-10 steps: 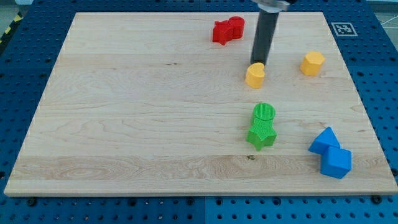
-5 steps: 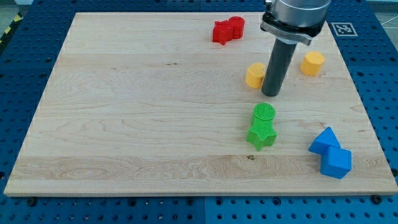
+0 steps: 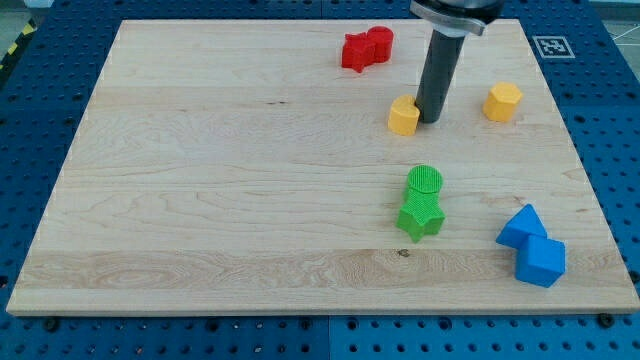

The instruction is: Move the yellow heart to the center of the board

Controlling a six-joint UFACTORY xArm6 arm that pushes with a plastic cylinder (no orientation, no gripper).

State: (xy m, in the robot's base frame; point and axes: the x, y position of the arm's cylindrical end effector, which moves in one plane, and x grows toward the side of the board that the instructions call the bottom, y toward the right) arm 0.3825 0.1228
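Observation:
The yellow heart (image 3: 403, 116) lies on the wooden board (image 3: 230, 180), in the upper right part, right of the board's middle. My tip (image 3: 431, 121) stands right against the heart's right side, touching it or nearly so. The dark rod rises from there to the view's top edge.
A second yellow block (image 3: 502, 102) lies further right. Two red blocks (image 3: 366, 48) sit together near the top edge. A green cylinder (image 3: 425, 181) and a green star (image 3: 421, 215) touch below the heart. Two blue blocks (image 3: 533, 246) sit at the lower right.
My tip moved from above the heart round to its right side, dipping lower on the way. The heart has shifted slightly to the left.

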